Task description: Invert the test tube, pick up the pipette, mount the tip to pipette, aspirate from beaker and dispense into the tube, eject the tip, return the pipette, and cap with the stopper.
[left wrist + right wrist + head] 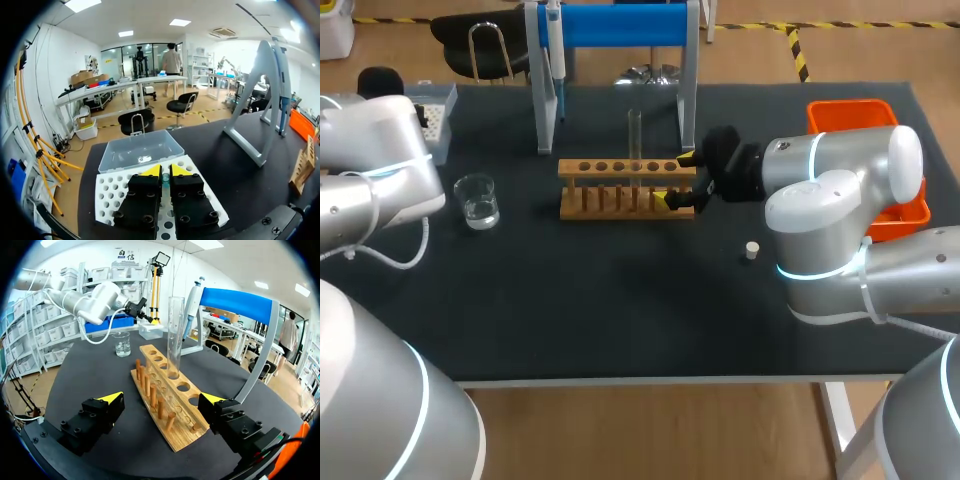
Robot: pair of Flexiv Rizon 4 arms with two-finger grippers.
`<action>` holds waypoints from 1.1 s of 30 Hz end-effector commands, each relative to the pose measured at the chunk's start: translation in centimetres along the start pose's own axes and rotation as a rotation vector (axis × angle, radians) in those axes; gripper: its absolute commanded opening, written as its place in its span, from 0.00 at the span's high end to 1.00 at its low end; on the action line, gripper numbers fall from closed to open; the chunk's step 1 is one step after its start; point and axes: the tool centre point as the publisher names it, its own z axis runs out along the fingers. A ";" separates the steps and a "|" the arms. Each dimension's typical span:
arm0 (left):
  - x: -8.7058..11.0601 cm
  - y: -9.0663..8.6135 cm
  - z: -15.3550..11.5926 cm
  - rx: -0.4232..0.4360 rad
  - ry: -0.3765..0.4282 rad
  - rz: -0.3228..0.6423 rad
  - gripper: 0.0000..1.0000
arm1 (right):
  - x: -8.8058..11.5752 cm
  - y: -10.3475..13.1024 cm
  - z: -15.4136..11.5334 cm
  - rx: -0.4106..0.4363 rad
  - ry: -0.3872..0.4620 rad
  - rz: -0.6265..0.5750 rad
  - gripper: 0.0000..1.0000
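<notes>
The dark surface (620, 300) carries a wooden rack (620, 167) near its middle, and everything sits around that rack. Behind the rack stands a blue-topped stand (620, 25) with the pipette (554, 50) hanging on the side to the rack's left. The right arm (840, 170) comes in level with the rack; its jaws are wide open, one on either side of the rack's right end, though I cannot tell whether they touch the wood. The left arm (370, 180) is well to the rack's left, its jaws drawn narrow with only a slit between them, hanging over the tip box (120, 192). An orange bin (850, 112) lies well to the rack's right, farther back. A glass beaker (477, 200) stands left of the rack. The test tube (635, 135) stands upright in a hole of the rack. The stopper (752, 250) lies nearer the front, right of the rack
</notes>
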 end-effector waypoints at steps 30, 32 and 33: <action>-0.2 -5.4 -3.6 0.068 -0.049 0.060 1.00 | 0.0 0.0 0.0 0.000 -0.001 0.000 0.00; -0.1 -5.9 -4.0 0.078 -0.054 0.065 1.00 | 0.0 0.0 0.0 0.000 -0.001 0.000 0.00; -0.1 -6.1 -4.2 0.082 -0.057 0.067 1.00 | 0.0 0.0 0.0 0.000 -0.001 0.000 0.00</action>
